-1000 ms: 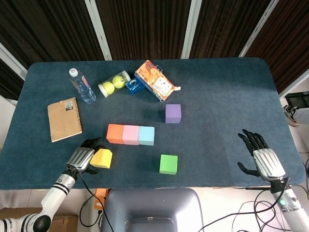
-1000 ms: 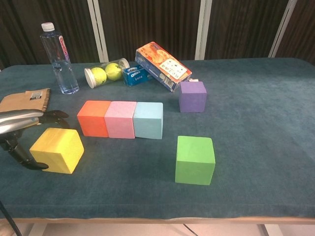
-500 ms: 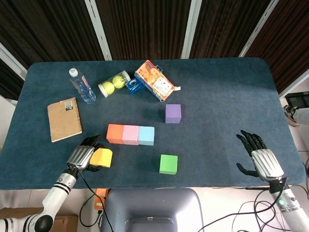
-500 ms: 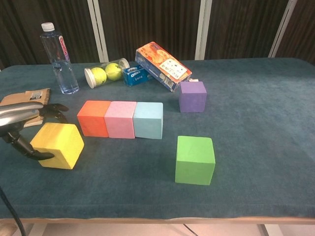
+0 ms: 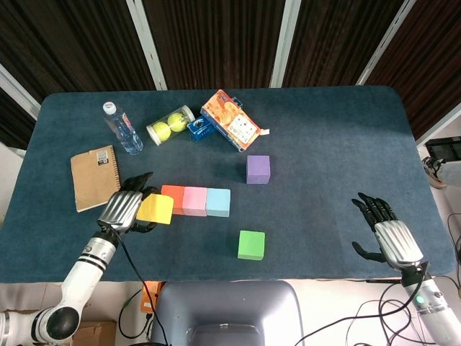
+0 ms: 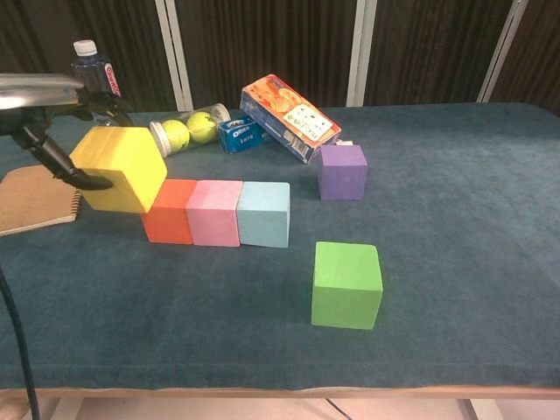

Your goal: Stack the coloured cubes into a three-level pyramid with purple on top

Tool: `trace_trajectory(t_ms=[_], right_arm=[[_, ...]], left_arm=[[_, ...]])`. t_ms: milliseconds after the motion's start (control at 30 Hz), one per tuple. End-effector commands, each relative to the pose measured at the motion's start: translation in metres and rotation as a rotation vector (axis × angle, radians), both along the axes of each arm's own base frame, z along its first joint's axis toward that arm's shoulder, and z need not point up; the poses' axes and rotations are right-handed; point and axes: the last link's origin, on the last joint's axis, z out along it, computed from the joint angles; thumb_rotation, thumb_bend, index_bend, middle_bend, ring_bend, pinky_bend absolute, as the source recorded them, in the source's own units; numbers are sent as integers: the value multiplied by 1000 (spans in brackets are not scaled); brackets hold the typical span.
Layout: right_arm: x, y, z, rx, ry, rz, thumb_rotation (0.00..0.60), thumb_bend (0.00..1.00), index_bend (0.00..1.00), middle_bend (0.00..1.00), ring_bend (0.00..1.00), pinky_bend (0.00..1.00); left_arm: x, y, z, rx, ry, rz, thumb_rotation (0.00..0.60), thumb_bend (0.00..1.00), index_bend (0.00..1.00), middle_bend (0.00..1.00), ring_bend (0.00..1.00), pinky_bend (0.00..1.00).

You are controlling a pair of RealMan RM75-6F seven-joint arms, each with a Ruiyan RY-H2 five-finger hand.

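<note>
My left hand (image 5: 124, 210) (image 6: 39, 109) grips the yellow cube (image 5: 155, 209) (image 6: 121, 168) and holds it in the air, just left of and above the orange cube (image 5: 171, 197) (image 6: 166, 220). Orange, pink (image 5: 194, 201) (image 6: 214, 213) and light blue (image 5: 218, 202) (image 6: 263, 213) cubes sit touching in a row. The purple cube (image 5: 258, 169) (image 6: 342, 171) rests further back to the right. The green cube (image 5: 251, 245) (image 6: 347, 284) lies nearer the front edge. My right hand (image 5: 383, 233) hovers open at the table's right front, far from the cubes.
Along the back stand a water bottle (image 5: 122, 128) (image 6: 103, 101), a tube of tennis balls (image 5: 170, 125) (image 6: 185, 131), a small blue packet (image 5: 201, 129) and an orange snack box (image 5: 230, 120) (image 6: 289, 106). A brown notebook (image 5: 95, 177) (image 6: 31, 199) lies at the left.
My left hand has lifted the yellow cube off the table and carried it back and to the right, up beside the orange cube. The right hand has barely moved.
</note>
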Motion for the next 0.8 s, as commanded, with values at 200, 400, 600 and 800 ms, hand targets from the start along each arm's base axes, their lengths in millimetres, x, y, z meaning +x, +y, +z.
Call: trace_trajectory(t_ms=[200,400,600,800], right_arm=[[-3,-1,1,27,2,-6,600,241,0,0,0,0],[-4,-1,4,28,-6,-11,600,240,0,0,0,0],[-4,-1,5,33,-12,-10,600,241,0,0,0,0],[-4,-1,4,40,-12,-7,600,240,0,0,0,0]], left_arm=[[44,52,-2,-16,32,2,600,503,453,36,0,65],[51,64,-8,-37,23,31,600,517,468,45,0,65],[50,69,-20,-66,48,64,600,525,470,46,0,65],[51,70,-28,-85,48,71,600,523,470,46,0,66]])
